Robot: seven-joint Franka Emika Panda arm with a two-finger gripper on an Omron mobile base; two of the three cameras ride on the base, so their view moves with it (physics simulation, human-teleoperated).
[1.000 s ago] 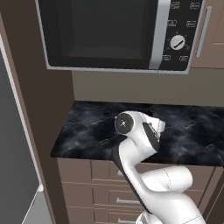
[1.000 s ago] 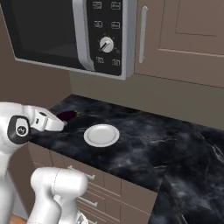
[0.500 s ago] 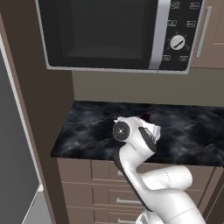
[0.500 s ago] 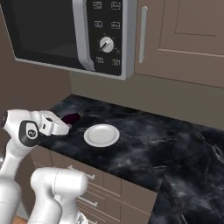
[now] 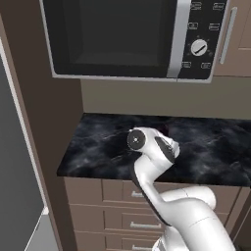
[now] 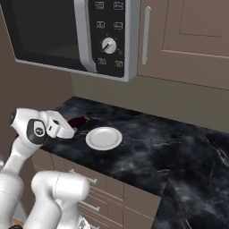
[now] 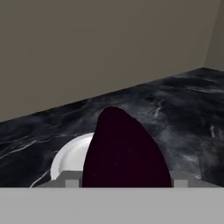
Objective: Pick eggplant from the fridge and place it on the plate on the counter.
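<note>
While the eggplant (image 7: 124, 151) is clamped between the jaws of the gripper (image 6: 74, 128), it is held just left of the white plate (image 6: 103, 138) on the black marbled counter (image 6: 170, 152).

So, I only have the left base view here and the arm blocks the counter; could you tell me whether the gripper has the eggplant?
Observer: Yes, the gripper is shut on the eggplant; in the hand view it stands out between the fingers.
Operator: Thank you. Is the plate anywhere near it?
Observer: The plate lies on the counter just beyond the eggplant's tip, seen from the right base view.
Operator: Is the eggplant over the plate yet?
Observer: Not yet: in the right base view it is beside the plate's rim, toward the arm.
</note>
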